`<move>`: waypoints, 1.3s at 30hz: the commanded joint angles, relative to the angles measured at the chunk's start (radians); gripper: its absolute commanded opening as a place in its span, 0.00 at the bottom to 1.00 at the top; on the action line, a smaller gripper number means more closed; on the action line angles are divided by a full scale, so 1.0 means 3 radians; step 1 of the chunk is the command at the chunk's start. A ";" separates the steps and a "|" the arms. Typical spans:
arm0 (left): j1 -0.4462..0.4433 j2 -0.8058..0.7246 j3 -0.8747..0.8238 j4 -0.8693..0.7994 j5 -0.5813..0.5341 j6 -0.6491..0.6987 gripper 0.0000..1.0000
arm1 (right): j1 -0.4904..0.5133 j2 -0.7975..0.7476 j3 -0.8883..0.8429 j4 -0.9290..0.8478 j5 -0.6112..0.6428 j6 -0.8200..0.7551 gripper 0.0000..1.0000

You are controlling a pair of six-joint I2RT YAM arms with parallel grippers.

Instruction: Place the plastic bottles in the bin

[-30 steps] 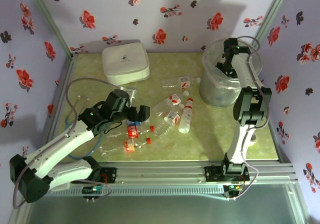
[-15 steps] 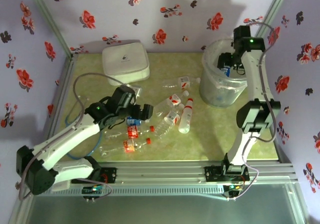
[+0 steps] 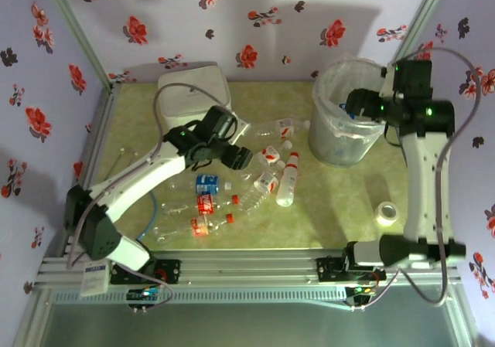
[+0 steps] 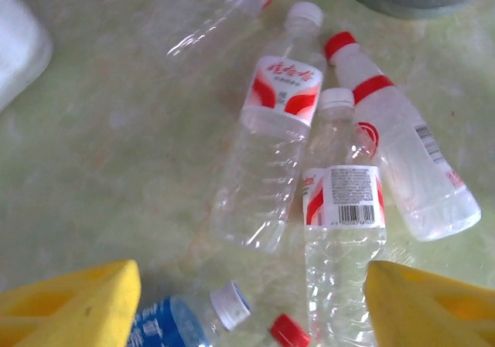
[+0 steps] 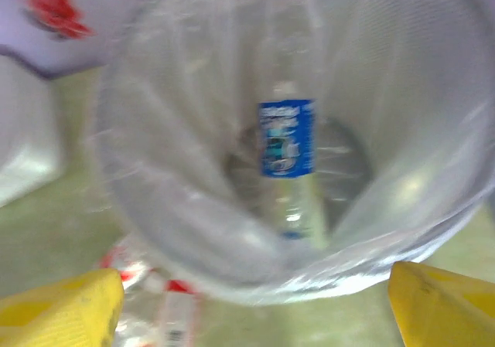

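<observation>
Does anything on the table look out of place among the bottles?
Yes. A small white ring, perhaps a tape roll, lies alone on the table, nearer than the bin and apart from the scattered bottles. It is no bottle.

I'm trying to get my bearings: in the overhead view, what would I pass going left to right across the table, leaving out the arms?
White rounded box → milky bottle with a red cap → bin → roll of tape. The clear bottles in between overlap too much to order.
</observation>
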 commanded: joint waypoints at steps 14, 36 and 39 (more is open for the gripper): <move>0.0463 0.2201 0.2284 -0.0602 0.1091 0.1387 0.73 | 0.0132 -0.1474 -0.1795 0.1326 -0.2295 0.0930 0.89; 0.0535 0.3659 0.3657 -0.1026 0.0522 0.1350 0.94 | 0.0138 -0.1492 -0.1930 0.0511 -0.1538 0.0463 0.89; 0.0538 0.3595 0.3538 -0.0931 0.0576 0.1316 0.86 | 0.0142 -0.1505 -0.1936 0.0473 -0.1494 0.0445 0.89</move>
